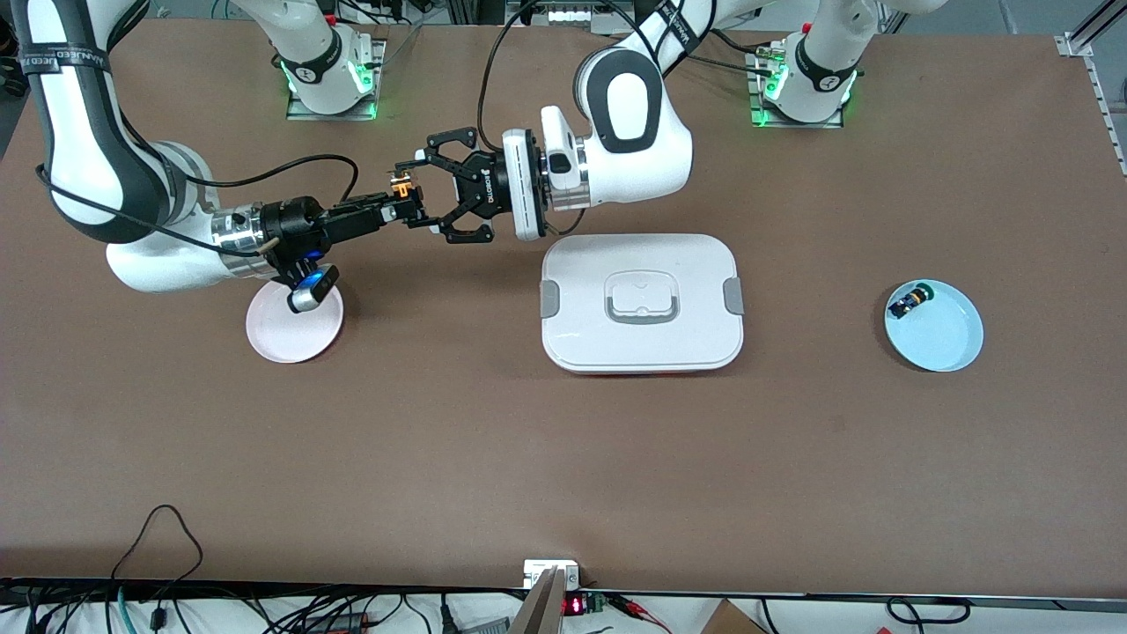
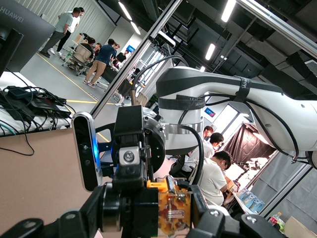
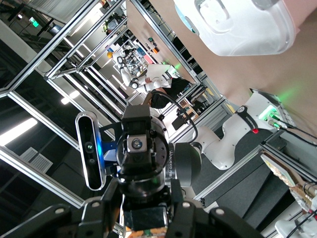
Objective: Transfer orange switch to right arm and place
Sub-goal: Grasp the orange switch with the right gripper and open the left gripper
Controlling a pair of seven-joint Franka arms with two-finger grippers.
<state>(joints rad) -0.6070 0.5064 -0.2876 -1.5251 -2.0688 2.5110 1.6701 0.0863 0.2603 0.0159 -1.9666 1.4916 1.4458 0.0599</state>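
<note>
The orange switch (image 1: 402,187) hangs in the air between the two grippers, over bare table beside the white lidded box. My left gripper (image 1: 421,192), with wide black linkage fingers, is shut on it end to end; in the left wrist view the switch (image 2: 174,210) sits between its pads. My right gripper (image 1: 407,204), with slim straight fingers, reaches in from the right arm's end. Its fingers stand on either side of the switch's black body (image 3: 158,220), with a thin gap showing on one side, so it looks open.
A white lidded box (image 1: 572,343) sits mid-table. A pink plate (image 1: 282,339) lies under the right wrist. A light blue plate (image 1: 946,339) toward the left arm's end holds a blue-black switch with a green cap (image 1: 907,302).
</note>
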